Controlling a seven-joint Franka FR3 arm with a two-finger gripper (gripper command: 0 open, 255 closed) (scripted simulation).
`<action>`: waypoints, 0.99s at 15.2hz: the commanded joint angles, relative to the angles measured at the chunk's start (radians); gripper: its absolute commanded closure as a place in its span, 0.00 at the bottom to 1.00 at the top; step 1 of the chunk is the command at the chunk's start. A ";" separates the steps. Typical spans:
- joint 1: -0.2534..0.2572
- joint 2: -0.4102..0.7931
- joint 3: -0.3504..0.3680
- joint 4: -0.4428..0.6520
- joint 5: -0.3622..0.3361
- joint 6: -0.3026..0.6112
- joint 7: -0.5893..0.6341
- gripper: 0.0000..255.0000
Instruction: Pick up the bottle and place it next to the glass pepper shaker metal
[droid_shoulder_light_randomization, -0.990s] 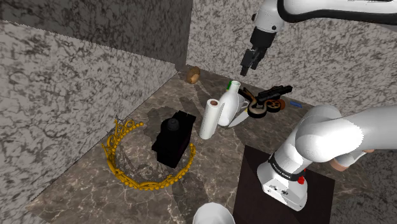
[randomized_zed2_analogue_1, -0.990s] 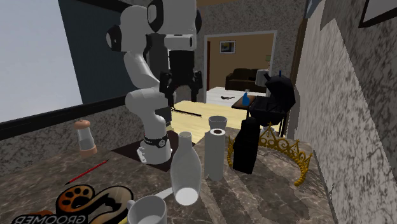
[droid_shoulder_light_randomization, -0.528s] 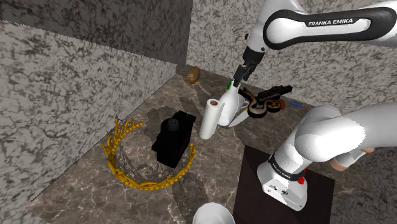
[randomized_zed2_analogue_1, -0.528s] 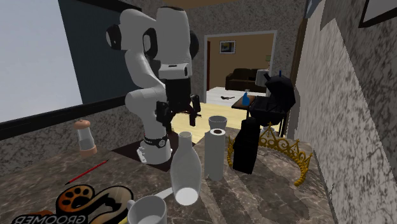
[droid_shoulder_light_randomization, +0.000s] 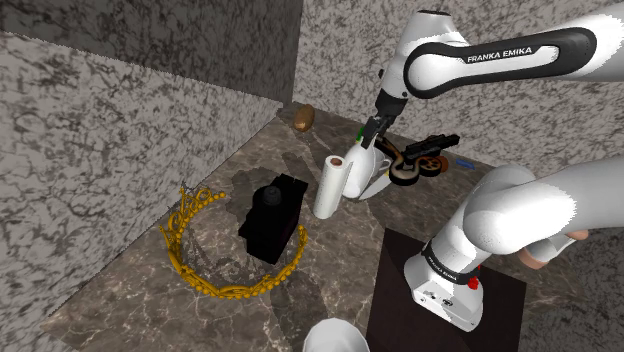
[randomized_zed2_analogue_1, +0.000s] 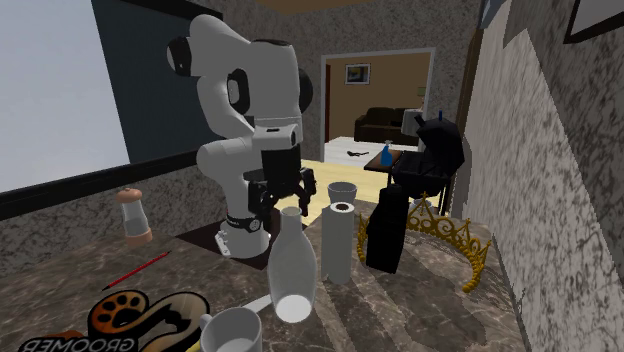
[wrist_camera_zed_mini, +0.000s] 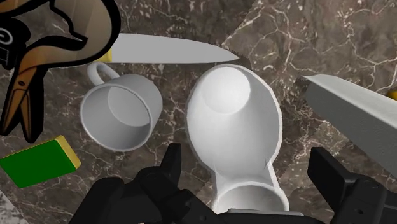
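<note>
Gripper (wrist_camera_zed_mini: 248, 164) open, fingers either side of the white bottle's (wrist_camera_zed_mini: 232, 121) neck, apparently not touching it. The hand hides the neck's top. Bottle just beside paper roll (droid_shoulder_light_randomization: 330, 187), with pepper shaker (randomized_zed2_analogue_1: 133, 215) well apart.

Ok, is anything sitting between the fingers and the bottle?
Nothing. In the wrist view the open gripper straddles the bottle at its neck, and only bare veined countertop shows in the gaps.

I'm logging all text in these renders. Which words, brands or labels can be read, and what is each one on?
"FRANKA EMIKA": on the black stripe of the arm, in the shoulder view.
"GROOMER": mirrored on the black-and-orange paw-print item, at the second exterior view's lower left.
Small print on the dark band at the arm's lower joint: too small to read.
</note>
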 joint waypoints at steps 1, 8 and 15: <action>0.000 0.001 -0.001 -0.004 0.000 0.006 0.000 0.00; 0.000 0.001 -0.001 -0.004 0.000 0.005 0.000 1.00; 0.000 0.001 -0.001 -0.004 0.000 0.006 0.000 1.00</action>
